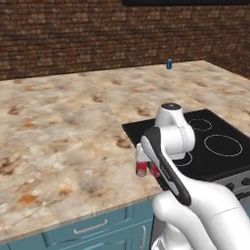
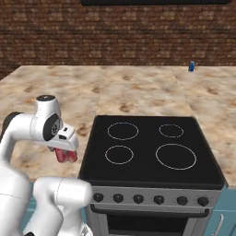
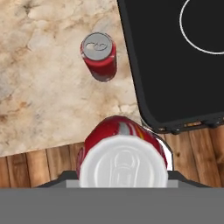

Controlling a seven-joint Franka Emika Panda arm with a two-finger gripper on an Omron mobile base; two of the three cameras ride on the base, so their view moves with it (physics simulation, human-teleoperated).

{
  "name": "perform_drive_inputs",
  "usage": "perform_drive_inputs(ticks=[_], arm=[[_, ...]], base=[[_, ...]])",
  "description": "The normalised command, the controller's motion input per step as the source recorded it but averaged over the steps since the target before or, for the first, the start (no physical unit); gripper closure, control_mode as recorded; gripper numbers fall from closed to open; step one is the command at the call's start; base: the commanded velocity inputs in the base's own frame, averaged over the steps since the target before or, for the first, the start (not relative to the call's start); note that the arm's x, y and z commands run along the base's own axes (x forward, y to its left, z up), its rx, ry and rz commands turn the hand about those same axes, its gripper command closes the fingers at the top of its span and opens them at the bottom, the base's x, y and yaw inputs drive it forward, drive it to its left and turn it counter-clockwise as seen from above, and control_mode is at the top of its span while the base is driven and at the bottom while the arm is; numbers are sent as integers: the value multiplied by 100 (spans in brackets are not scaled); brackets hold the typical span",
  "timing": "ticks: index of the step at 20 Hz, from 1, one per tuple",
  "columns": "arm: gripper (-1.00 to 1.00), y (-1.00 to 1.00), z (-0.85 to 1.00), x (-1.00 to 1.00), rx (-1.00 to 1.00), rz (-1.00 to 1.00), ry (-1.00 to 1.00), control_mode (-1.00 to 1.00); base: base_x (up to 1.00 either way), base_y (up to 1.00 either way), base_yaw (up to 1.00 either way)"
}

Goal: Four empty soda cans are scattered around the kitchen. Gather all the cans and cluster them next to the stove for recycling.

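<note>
We had the gripper (image 3: pixel 124 186) clamped on a red can (image 3: pixel 124 151) at the hand view's bottom, above a second red can (image 3: pixel 99 56) left of the stove (image 3: pixel 175 61); we judged lowering upright just beside it wisest.

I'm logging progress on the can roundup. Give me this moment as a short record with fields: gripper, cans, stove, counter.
gripper: gripper shut on held red can, above the counter's front edge, left of the stove
held red can: upright in the jaws, silver top toward the hand camera
second red can: standing upright on the counter, close to the stove's left edge, not touching it
blue can: upright, far back on the counter near the brick wall
stove: black glass top, nothing on it
counter: beige stone
fourth can: cannot tell where
</note>
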Motion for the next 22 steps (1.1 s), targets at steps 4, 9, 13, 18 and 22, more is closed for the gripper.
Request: perform_drive_inputs(ticks=[4, 9, 13, 18, 22], arm=[[100, -2, -24, 60, -1, 0, 0, -100], [100, 0, -16, 41, 0, 0, 0, -100], [100, 0, -29, 5, 0, 0, 1, -100], [100, 0, -56, 0, 0, 0, 0, -100], [100, 0, -40, 0, 0, 0, 0, -100]], base=[[0, 0, 0], [0, 0, 0], [0, 0, 0], [0, 0, 0], [0, 0, 0]])
